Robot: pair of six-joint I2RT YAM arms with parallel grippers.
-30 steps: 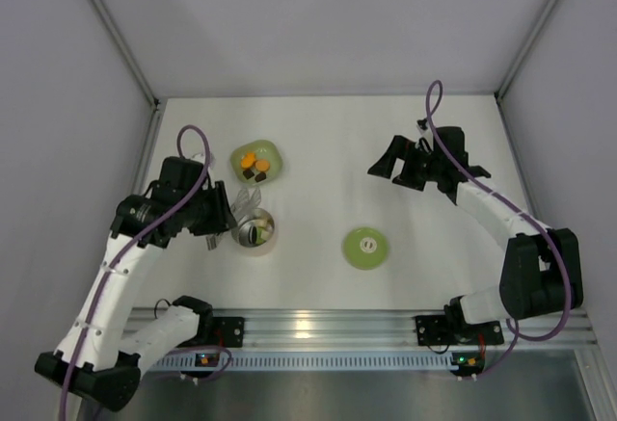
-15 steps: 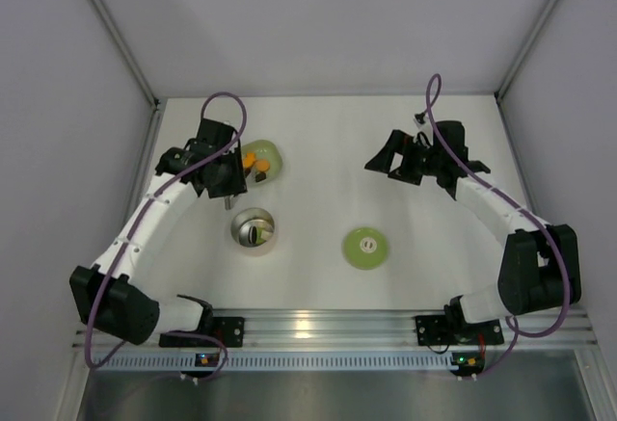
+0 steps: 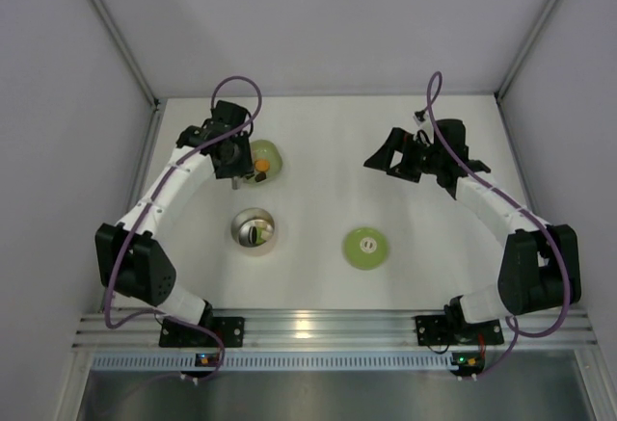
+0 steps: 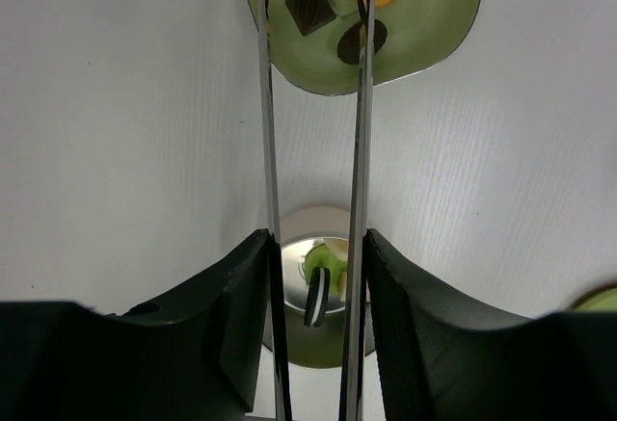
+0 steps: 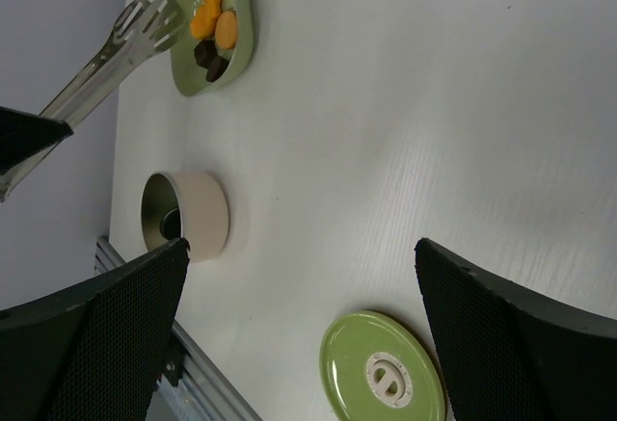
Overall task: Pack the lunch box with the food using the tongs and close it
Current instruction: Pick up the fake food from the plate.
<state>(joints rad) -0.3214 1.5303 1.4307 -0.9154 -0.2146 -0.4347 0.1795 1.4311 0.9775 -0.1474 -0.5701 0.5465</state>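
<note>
clamping tongs (image 4: 267, 132), left hand (image 3: 234, 162) over dish (image 4: 424, 60) edge; right hand (image 3: 385, 162) spread wide, well apart from lid (image 3: 365, 248).

Left wrist view: the tongs (image 4: 362, 122) run off the top edge, the dish (image 4: 434, 16) is cropped there, and the fingers (image 4: 217, 325) hide part of the lunch box (image 4: 313, 221).

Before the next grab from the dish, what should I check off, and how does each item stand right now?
1. tongs clamped in the left gripper: ok.
2. Tong tips over the green dish, with the dark square piece between the arms: ok.
3. Tips low enough to reach the food: cannot tell.
4. lunch box upright, uncovered, room inside: ok.
5. lid lying flat, apart from the box: ok.
6. right gripper open, empty, away from the dish: ok.
</note>
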